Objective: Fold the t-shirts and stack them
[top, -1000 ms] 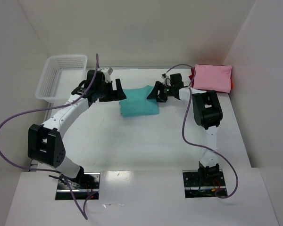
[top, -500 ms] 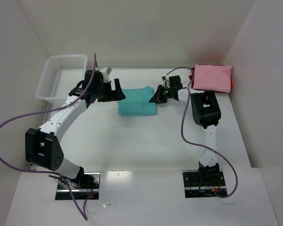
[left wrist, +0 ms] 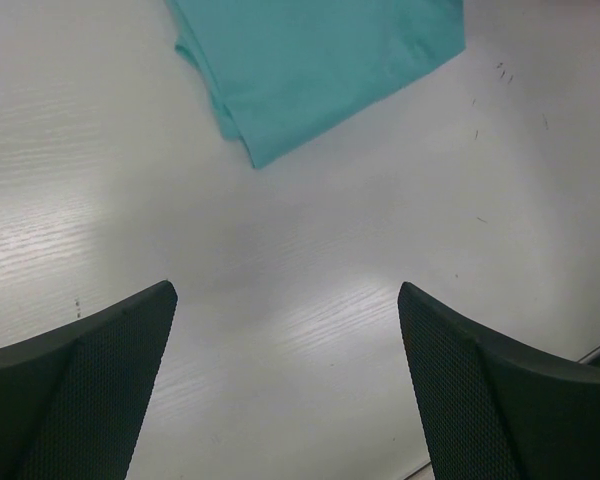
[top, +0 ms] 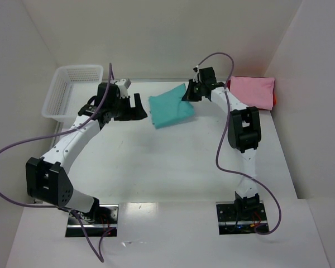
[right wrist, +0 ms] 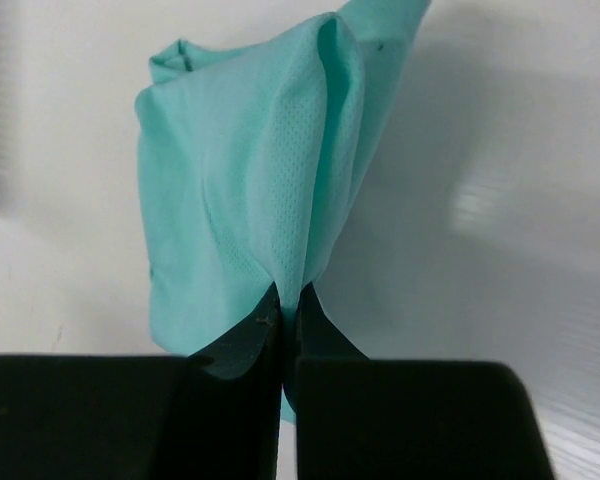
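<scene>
The folded teal-green t-shirt (top: 170,109) (right wrist: 250,210) (left wrist: 320,60) hangs tilted over the back middle of the table, its right edge pinched in my right gripper (top: 188,92) (right wrist: 288,300), which is shut on it. A folded pink t-shirt (top: 251,92) lies at the back right corner, with a sliver of the red one (top: 274,99) showing under its right edge. My left gripper (top: 138,107) (left wrist: 285,300) is open, just left of the teal shirt and not touching it, with only bare table between its fingers.
A white mesh basket (top: 72,89) stands at the back left. White walls enclose the table (top: 173,162) at the back and both sides. Purple cables loop off both arms.
My right gripper closed on the teal shirt's right edge, then lifted and pulled it back and to the right, so the shirt now hangs tilted. The left gripper stayed open and barely moved.
</scene>
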